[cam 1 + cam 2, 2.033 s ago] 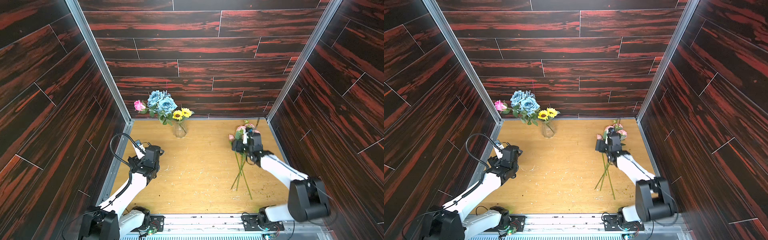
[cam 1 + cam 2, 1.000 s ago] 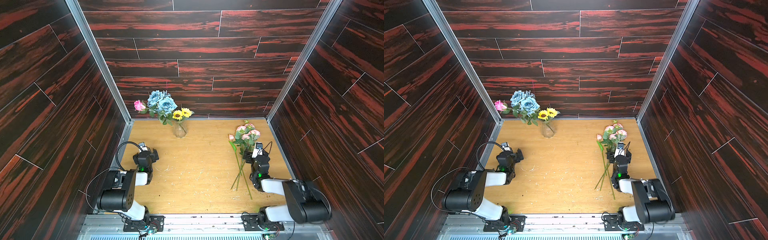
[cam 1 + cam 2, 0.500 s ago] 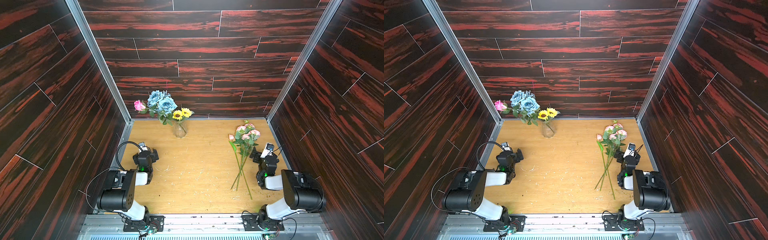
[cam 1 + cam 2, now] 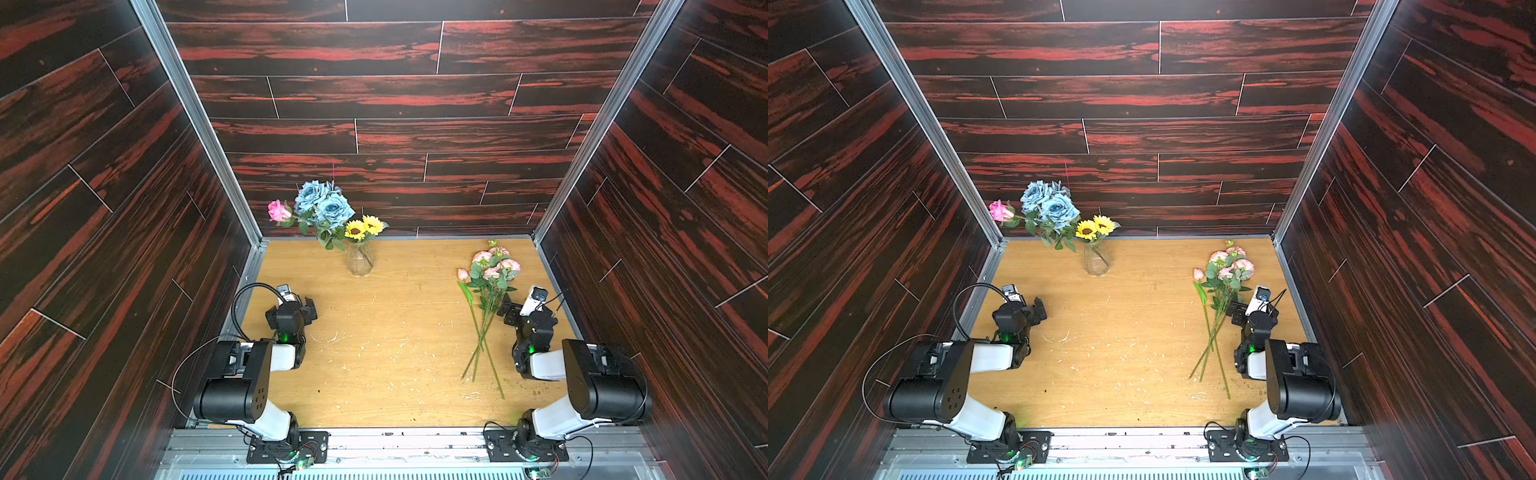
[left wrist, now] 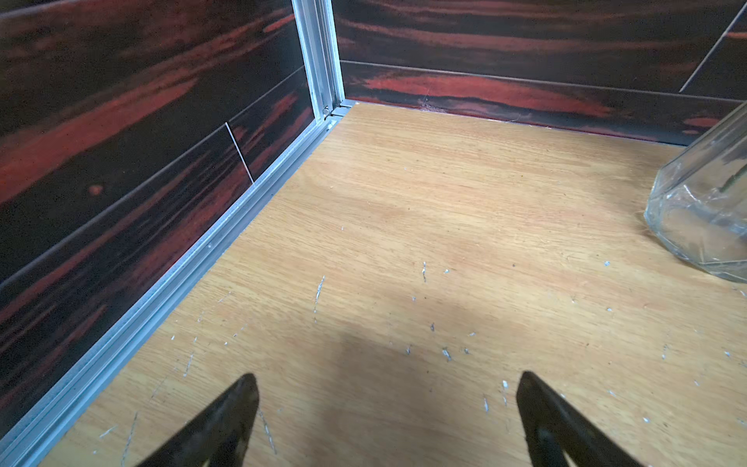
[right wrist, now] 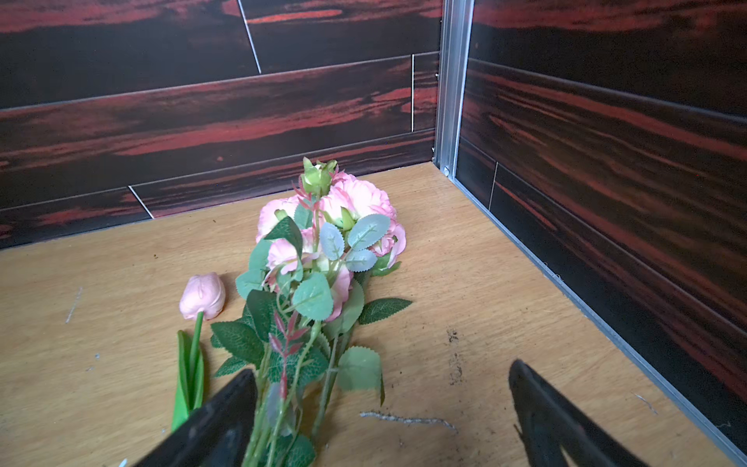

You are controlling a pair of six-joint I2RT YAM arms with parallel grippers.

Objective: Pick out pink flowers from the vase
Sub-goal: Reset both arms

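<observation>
The clear glass vase point(image 4: 359, 262) point(image 4: 1096, 261) stands near the back wall, and its faceted body shows at the edge of the left wrist view point(image 5: 703, 210). A bright pink rose point(image 4: 278, 210) point(image 4: 1000, 210) sticks out of it to the left. The pale pink flowers point(image 4: 492, 266) point(image 4: 1229, 264) point(image 6: 355, 202) and a tulip bud point(image 6: 202, 296) lie flat on the table at the right. My right gripper point(image 4: 508, 308) point(image 6: 382, 370) is open just right of their stems, some of which pass inside one finger. My left gripper point(image 4: 309, 309) point(image 5: 386, 378) is open over bare wood.
Dusty-blue roses point(image 4: 324, 201) and small yellow sunflowers point(image 4: 365, 227) fill the vase. Dark wood-patterned walls close in the wooden table point(image 4: 395, 332) on three sides, with aluminium rails point(image 5: 202, 258) along the base. Both arms are folded back near the front corners.
The right arm has let go of the pink flowers and drawn back to the right of their stems, with its gripper open. The left arm folded back earlier and now holds still.
</observation>
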